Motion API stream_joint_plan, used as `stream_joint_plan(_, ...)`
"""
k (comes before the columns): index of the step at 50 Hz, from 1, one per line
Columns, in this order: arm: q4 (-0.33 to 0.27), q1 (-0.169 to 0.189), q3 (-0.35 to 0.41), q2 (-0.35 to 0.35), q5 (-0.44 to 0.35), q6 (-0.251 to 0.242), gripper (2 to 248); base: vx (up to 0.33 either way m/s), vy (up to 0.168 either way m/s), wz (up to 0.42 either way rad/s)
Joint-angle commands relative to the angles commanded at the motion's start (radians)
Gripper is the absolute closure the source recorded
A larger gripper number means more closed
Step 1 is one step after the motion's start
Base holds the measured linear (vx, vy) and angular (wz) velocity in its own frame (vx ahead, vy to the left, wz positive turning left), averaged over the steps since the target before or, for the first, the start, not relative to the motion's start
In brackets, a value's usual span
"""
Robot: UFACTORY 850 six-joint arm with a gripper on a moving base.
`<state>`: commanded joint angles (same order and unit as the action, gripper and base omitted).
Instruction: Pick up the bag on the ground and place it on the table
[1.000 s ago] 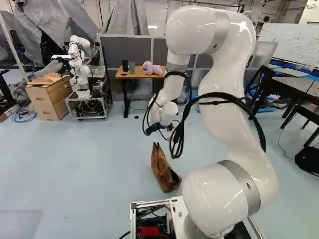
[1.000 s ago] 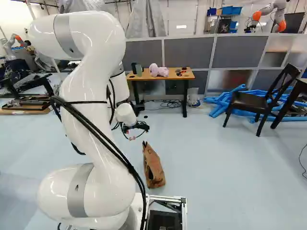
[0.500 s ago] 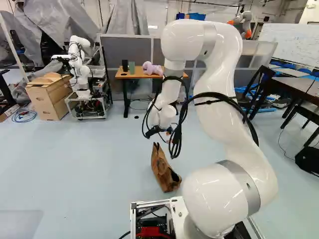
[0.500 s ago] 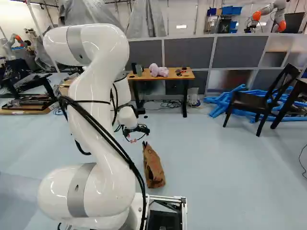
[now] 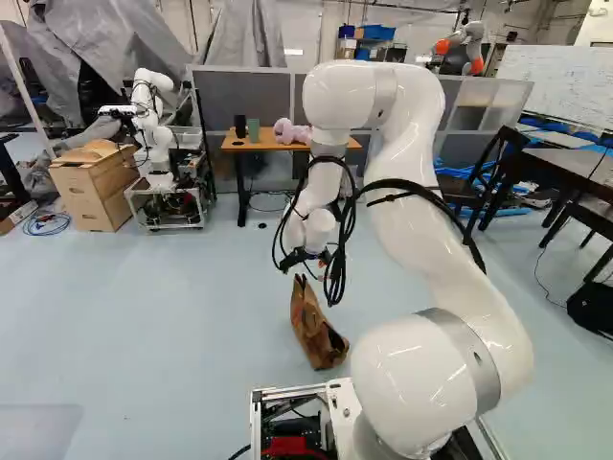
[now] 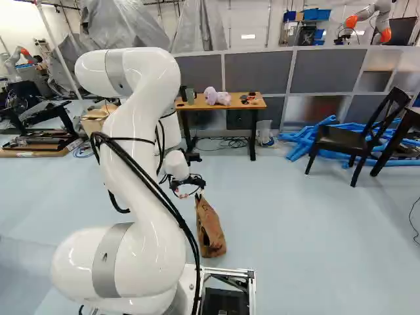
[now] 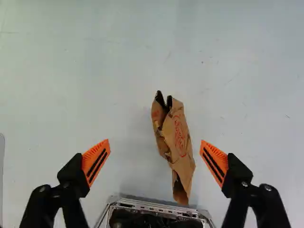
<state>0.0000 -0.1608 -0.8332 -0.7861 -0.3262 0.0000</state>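
Note:
In the right base view my gripper (image 6: 188, 193) hangs just above and behind the top of the brown paper bag (image 6: 210, 230), which stands on the floor ahead of the base. The wrist view shows the gripper (image 7: 155, 159) with its orange-padded fingers wide apart. Seen from above, the bag (image 7: 178, 137) lies below in line with the gap, nearer one finger, with nothing gripped. A wooden-topped table (image 6: 223, 101) with dark legs stands at the back against the partition.
On the table lies a pink plush (image 6: 216, 96), beside dark and green upright items. Another robot (image 5: 153, 125) stands near wooden boxes (image 5: 94, 182). A black chair (image 6: 357, 134) and blue tubes (image 6: 305, 141) are at the right. The base frame's edge (image 7: 156, 205) is close to the bag.
The arm has lowered and its upper joints have shifted, bringing the gripper down closer to the bag's top. The bag and the base have not moved.

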Motion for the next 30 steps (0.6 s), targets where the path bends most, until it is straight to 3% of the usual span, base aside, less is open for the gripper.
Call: stream_joint_plan(30, 0.0, -0.001, -0.071, -0.116, 0.0, 0.0, 3, 0.0, 0.0, 0.0)
